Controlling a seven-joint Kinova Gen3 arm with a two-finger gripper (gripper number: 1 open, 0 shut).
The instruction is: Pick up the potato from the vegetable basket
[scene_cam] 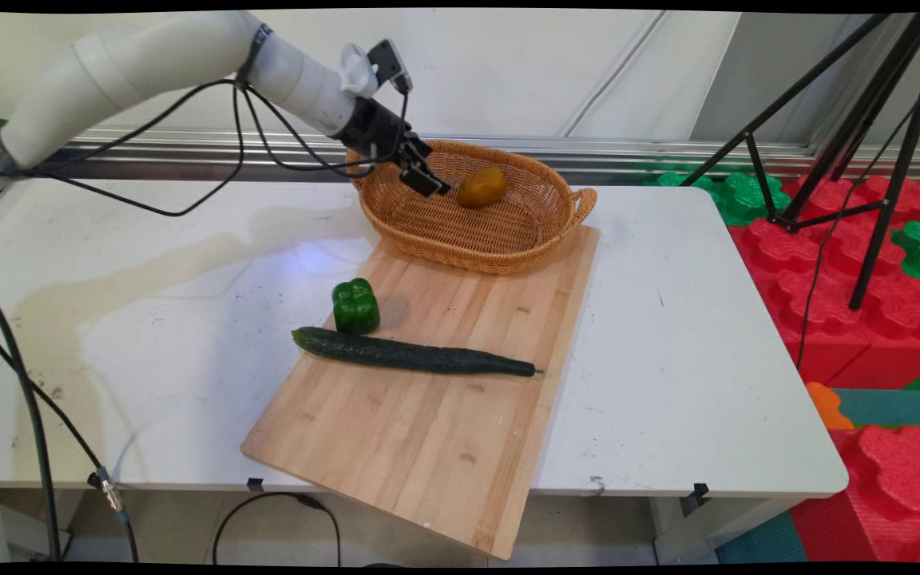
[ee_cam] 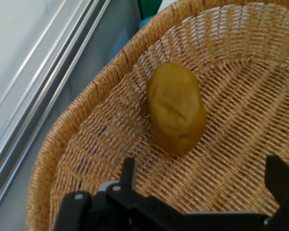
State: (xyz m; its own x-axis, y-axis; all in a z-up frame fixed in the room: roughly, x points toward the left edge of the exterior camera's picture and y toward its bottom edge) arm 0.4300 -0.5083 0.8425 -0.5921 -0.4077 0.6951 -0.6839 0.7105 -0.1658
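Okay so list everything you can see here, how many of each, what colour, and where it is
potato: one, yellow-brown, lying inside the basket toward its far side
basket: one, tan wicker with handles, its near part resting on the far end of the cutting board
green pepper: one, green, at the board's left edge, just behind the cucumber
cucumber: one, dark green, lying across the middle of the board
cutting board: one, light wood, set diagonally on the table, near corner overhanging the edge
table: one, white
tripod: one, black, right of the table
foam blocks: several, red, green and orange, on the floor at right
cables: black, hanging from the arm
pincer: one, black, open, over the basket's left part, empty, potato just ahead of it
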